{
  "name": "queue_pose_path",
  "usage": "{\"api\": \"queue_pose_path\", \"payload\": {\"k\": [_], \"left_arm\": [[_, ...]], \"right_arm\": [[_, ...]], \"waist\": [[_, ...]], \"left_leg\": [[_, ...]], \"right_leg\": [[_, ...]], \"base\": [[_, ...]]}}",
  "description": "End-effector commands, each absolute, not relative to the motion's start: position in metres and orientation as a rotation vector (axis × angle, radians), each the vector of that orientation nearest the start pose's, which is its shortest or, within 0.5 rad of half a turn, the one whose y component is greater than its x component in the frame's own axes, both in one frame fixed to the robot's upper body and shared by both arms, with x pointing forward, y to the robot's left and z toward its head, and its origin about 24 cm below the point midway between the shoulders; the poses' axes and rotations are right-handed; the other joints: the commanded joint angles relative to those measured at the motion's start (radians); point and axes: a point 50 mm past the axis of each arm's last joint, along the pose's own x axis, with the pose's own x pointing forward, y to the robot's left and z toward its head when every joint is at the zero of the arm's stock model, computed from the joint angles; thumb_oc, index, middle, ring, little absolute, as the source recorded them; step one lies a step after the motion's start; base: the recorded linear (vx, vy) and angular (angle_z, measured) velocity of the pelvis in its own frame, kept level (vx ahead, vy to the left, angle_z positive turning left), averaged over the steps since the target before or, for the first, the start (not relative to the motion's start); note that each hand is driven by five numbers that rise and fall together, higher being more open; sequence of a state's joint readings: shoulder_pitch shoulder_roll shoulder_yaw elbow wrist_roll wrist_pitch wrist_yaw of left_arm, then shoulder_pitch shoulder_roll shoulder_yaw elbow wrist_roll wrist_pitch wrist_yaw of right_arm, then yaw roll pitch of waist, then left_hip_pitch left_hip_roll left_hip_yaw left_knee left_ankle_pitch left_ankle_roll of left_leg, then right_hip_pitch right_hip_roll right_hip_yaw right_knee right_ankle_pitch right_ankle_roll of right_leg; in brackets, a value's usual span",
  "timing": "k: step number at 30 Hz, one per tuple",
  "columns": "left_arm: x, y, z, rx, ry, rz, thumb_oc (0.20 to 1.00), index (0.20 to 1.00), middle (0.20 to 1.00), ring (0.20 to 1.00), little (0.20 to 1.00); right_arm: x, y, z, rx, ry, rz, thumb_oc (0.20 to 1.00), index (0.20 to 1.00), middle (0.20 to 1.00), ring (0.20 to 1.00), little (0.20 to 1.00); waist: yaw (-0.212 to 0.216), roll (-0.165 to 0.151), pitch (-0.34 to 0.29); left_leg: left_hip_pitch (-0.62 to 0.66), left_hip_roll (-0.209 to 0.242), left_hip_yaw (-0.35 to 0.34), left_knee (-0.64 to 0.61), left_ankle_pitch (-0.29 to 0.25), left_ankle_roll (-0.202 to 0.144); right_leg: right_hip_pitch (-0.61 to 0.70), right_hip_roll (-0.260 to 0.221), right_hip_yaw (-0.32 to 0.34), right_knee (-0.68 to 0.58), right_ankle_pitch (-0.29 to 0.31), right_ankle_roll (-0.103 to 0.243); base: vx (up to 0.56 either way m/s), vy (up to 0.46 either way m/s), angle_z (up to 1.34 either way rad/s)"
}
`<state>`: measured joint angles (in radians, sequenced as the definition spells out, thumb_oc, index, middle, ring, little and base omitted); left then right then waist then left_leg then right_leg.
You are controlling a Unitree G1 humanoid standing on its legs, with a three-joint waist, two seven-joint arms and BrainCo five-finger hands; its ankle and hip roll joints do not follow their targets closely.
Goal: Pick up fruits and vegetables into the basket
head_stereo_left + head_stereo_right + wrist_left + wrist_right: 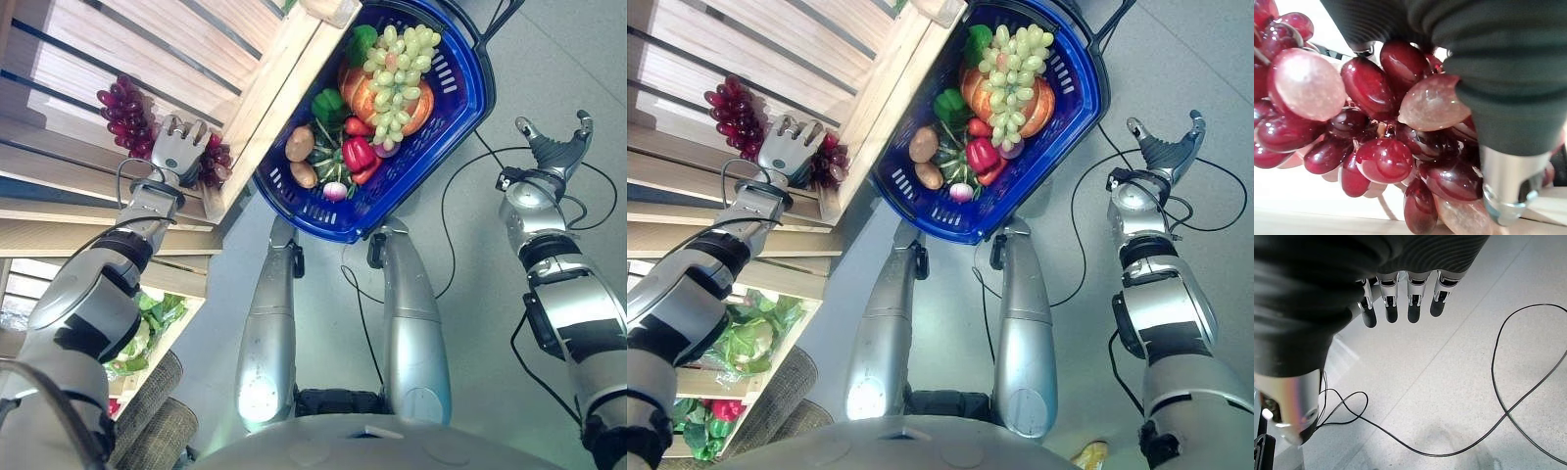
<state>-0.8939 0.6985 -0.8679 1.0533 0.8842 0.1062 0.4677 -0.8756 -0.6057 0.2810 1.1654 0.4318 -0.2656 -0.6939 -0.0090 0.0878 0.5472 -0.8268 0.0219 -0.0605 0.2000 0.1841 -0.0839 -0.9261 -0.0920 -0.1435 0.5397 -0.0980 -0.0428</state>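
My left hand (pixel 177 149) is up on the wooden shelf (pixel 196 59) at the left, laid over a bunch of red grapes (pixel 127 116). Part of the bunch shows to the left of the hand and part to its right, near the shelf's front edge. In the left wrist view the grapes (pixel 1371 147) press right up against my fingers (pixel 1508 191) and thumb, and my hand is open over them, though from so close I cannot see the whole hand.

My right hand (pixel 554 145) hangs out at the right over the grey floor (pixel 1459 382), well apart from everything. Its fingers (pixel 1413 313) are straight and relaxed with nothing in them.

The blue basket (pixel 460 108) sits on the floor between the shelf and my right hand, just beside the shelf's corner. It already has a bunch of green grapes (pixel 402 54) lying over an orange pumpkin (pixel 362 93), a green pepper (pixel 328 103), a red pepper (pixel 358 154), two potatoes (pixel 300 144) at its left side and a small radish (pixel 335 190) near the front rim. Lower on the shelf unit, at the near left, lie leafy greens (pixel 754 338) and more red peppers (pixel 725 409).
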Motion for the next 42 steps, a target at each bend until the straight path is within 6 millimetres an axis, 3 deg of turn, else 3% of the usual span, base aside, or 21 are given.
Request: {"api": "queue_pose_path", "payload": {"k": [1, 7, 8, 9, 10, 29, 32, 33, 37, 41, 42], "left_arm": [[0.352, 0.302, 0.077, 2.127, 0.131, 0.103, 1.000, 1.000, 1.000, 1.000, 1.000], [0.351, 0.302, 0.075, 2.118, 0.147, 0.105, 1.000, 1.000, 1.000, 1.000, 1.000], [0.353, 0.301, 0.075, 2.107, 0.165, 0.099, 0.561, 0.561, 0.561, 0.561, 0.561], [0.353, 0.302, 0.076, 2.106, 0.169, 0.101, 0.561, 0.561, 0.561, 0.561, 0.561], [0.353, 0.301, 0.075, 2.100, 0.184, 0.097, 0.200, 0.200, 0.200, 0.200, 0.200], [0.349, 0.309, 0.068, 1.998, 0.321, 0.092, 0.200, 0.200, 0.200, 0.200, 0.200], [0.350, 0.308, 0.068, 1.913, 0.328, 0.110, 0.200, 0.200, 0.200, 0.200, 0.200], [0.350, 0.307, 0.067, 1.847, 0.338, 0.127, 0.200, 0.200, 0.200, 0.200, 0.200], [0.355, 0.302, 0.074, 1.290, 0.299, 0.294, 0.200, 0.200, 0.200, 0.200, 0.200], [0.365, 0.301, 0.107, 0.646, 0.100, 0.392, 0.200, 0.200, 0.200, 0.200, 0.200], [0.366, 0.301, 0.111, 0.580, 0.064, 0.403, 0.200, 0.200, 0.200, 0.200, 0.200]], "right_arm": [[0.353, -0.322, 0.136, -0.282, -0.139, -0.930, 1.000, 1.000, 1.000, 1.000, 1.000], [0.354, -0.320, 0.137, -0.284, -0.143, -0.930, 1.000, 1.000, 1.000, 1.000, 1.000], [0.355, -0.319, 0.137, -0.284, -0.144, -0.931, 1.000, 1.000, 1.000, 1.000, 1.000], [0.355, -0.319, 0.137, -0.284, -0.144, -0.931, 1.000, 1.000, 1.000, 1.000, 1.000], [0.356, -0.319, 0.138, -0.283, -0.144, -0.931, 1.000, 1.000, 1.000, 1.000, 1.000], [0.356, -0.319, 0.140, -0.283, -0.147, -0.932, 1.000, 1.000, 1.000, 1.000, 1.000], [0.357, -0.318, 0.139, -0.280, -0.148, -0.929, 1.000, 1.000, 1.000, 1.000, 1.000], [0.357, -0.317, 0.139, -0.280, -0.148, -0.928, 1.000, 1.000, 1.000, 1.000, 1.000], [0.357, -0.314, 0.137, -0.282, -0.146, -0.921, 1.000, 1.000, 1.000, 1.000, 1.000], [0.354, -0.312, 0.133, -0.287, -0.149, -0.914, 1.000, 1.000, 1.000, 1.000, 1.000], [0.354, -0.311, 0.132, -0.288, -0.150, -0.913, 1.000, 1.000, 1.000, 1.000, 1.000]], "waist": [[-0.004, -0.028, -0.027], [-0.006, -0.032, -0.027], [-0.007, -0.032, -0.027], [-0.007, -0.032, -0.027], [-0.007, -0.033, -0.027], [-0.014, -0.034, -0.027], [-0.014, -0.033, -0.027], [-0.014, -0.033, -0.027], [-0.013, -0.031, -0.027], [-0.012, -0.026, -0.027], [-0.012, -0.026, -0.027]], "left_leg": [[0.002, -0.051, 0.057, 0.142, -0.163, 0.048], [-0.003, -0.049, 0.056, 0.141, -0.164, 0.047], [-0.004, -0.049, 0.055, 0.141, -0.165, 0.048], [-0.004, -0.049, 0.056, 0.141, -0.165, 0.048], [-0.004, -0.049, 0.056, 0.141, -0.166, 0.049], [0.006, -0.049, 0.058, 0.135, -0.166, 0.046], [0.005, -0.050, 0.056, 0.133, -0.165, 0.046], [0.005, -0.050, 0.056, 0.134, -0.165, 0.046], [0.006, -0.051, 0.055, 0.129, -0.160, 0.046], [0.015, -0.051, 0.058, 0.125, -0.156, 0.044], [0.016, -0.051, 0.058, 0.125, -0.156, 0.043]], "right_leg": [[0.071, 0.041, 0.024, -0.196, 0.131, 0.116], [0.069, 0.044, 0.028, -0.200, 0.130, 0.114], [0.067, 0.045, 0.029, -0.197, 0.129, 0.115], [0.066, 0.045, 0.028, -0.197, 0.129, 0.115], [0.066, 0.045, 0.029, -0.198, 0.129, 0.115], [0.073, 0.046, 0.033, -0.207, 0.134, 0.116], [0.071, 0.047, 0.034, -0.207, 0.134, 0.115], [0.071, 0.047, 0.035, -0.206, 0.134, 0.115], [0.070, 0.052, 0.042, -0.203, 0.132, 0.113], [0.073, 0.053, 0.045, -0.192, 0.119, 0.112], [0.074, 0.052, 0.046, -0.191, 0.118, 0.112]], "base": [[0.00, 0.000, 0.00], [0.00, 0.000, 0.00], [0.00, 0.000, 0.00], [0.00, 0.000, 0.00], [0.00, 0.000, 0.00], [0.00, 0.000, 0.00], [0.00, 0.000, 0.00], [0.00, 0.000, 0.00], [0.00, 0.000, 0.00], [0.00, 0.008, 0.00], [0.00, 0.000, 0.00]]}}
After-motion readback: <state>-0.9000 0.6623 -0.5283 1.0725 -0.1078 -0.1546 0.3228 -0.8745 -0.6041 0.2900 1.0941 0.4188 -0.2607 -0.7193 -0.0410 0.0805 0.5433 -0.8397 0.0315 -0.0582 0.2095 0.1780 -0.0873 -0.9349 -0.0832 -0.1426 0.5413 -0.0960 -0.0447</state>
